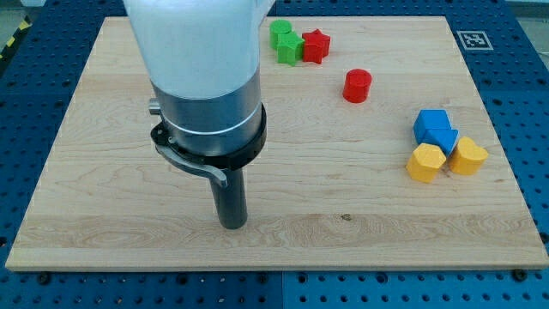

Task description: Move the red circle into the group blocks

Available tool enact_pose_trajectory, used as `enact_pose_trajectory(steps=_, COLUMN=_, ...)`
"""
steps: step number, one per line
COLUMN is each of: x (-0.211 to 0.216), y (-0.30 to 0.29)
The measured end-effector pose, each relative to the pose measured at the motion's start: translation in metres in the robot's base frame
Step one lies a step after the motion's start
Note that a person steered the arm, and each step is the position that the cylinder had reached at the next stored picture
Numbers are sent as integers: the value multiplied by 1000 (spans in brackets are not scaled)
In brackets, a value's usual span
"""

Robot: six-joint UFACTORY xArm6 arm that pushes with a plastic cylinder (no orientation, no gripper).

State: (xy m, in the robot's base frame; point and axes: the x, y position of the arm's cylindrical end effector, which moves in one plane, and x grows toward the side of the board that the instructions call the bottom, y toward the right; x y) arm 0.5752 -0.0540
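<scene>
The red circle point(358, 86) stands alone on the wooden board point(103, 206), right of the middle near the view's top. A group of blocks lies at the view's right: a blue cube point(431, 125), a smaller blue block point(443, 141), a yellow hexagon point(425, 162) and a yellow heart-like block point(468, 157), all touching. The red circle is up and left of this group, apart from it. My tip point(232, 225) rests on the board near the lower middle, far left of and below the red circle, touching no block.
At the view's top sit a green circle point(280, 33), a green star point(290, 48) and a red star point(316, 45), close together. A black-and-white marker point(473, 39) is on the table just right of the board's top right corner. A blue perforated table point(527, 103) surrounds the board.
</scene>
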Motion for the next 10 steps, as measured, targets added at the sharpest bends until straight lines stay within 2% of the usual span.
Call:
enact_pose_trajectory(steps=7, x=9, y=14)
enact_pose_trajectory(steps=8, x=-1, y=26)
enact_pose_trajectory(steps=10, x=-65, y=112)
